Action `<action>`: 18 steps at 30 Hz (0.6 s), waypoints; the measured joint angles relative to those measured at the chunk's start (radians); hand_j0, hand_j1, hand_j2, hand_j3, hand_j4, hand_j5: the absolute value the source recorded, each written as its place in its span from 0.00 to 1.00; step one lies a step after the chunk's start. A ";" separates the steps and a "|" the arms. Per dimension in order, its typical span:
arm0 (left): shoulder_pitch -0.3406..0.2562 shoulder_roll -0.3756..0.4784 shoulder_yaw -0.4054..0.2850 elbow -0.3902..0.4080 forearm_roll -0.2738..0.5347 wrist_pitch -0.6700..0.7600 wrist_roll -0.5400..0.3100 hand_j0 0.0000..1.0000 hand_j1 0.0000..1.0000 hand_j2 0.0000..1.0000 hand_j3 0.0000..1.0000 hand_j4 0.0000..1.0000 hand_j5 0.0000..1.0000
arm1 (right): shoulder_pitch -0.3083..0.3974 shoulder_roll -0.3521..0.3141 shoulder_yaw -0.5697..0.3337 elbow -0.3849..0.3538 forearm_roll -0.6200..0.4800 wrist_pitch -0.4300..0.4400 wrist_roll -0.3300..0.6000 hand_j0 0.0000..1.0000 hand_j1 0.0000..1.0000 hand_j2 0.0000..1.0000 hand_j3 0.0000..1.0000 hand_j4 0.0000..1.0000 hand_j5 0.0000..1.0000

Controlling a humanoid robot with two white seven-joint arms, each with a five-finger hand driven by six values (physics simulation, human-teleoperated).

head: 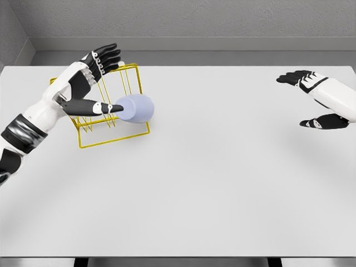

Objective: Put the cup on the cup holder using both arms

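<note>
White table fills the view, grey wall behind. All the action sits at its far left; the rest carries nothing that matters here.

Left arm comes in low from the left and reaches across the yellow wire cup holder, which stands tilted relative to the table edge, base frame toward the viewer. The arm hides a good part of the rack's left side.

Pale blue cup lies on its side at the rack's front right, rounded end toward the camera, apparently slipped over or against one of the wire prongs. Exactly which prong it rides on cannot be made out.

Left hand: fingers spread upward above the rack, thumb stretched flat with its tip touching the cup's near side. Reads as an unclenched hand steadying or nudging the cup, not a grasp.

Right hand hovers well apart at the far right edge, fingers extended, thumb hanging below, holding nothing. Likely parked clear so the left has room.

Judgement: cup looks on or nearly on the holder; seating unconfirmed.
</note>
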 measured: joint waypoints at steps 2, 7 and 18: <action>0.000 0.004 -0.001 -0.006 -0.002 -0.015 -0.001 1.00 1.00 1.00 1.00 1.00 1.00 | 0.000 0.000 0.000 0.000 0.000 0.000 0.000 1.00 1.00 1.00 1.00 1.00 1.00; 0.005 0.013 -0.005 -0.011 -0.005 -0.087 -0.006 1.00 1.00 1.00 1.00 1.00 1.00 | 0.000 0.000 0.000 0.000 0.000 0.000 0.000 1.00 1.00 1.00 1.00 1.00 1.00; 0.064 0.110 -0.011 -0.012 -0.035 -0.333 -0.010 1.00 1.00 1.00 1.00 1.00 1.00 | 0.000 0.000 0.000 0.000 0.000 0.000 0.000 1.00 1.00 1.00 1.00 1.00 1.00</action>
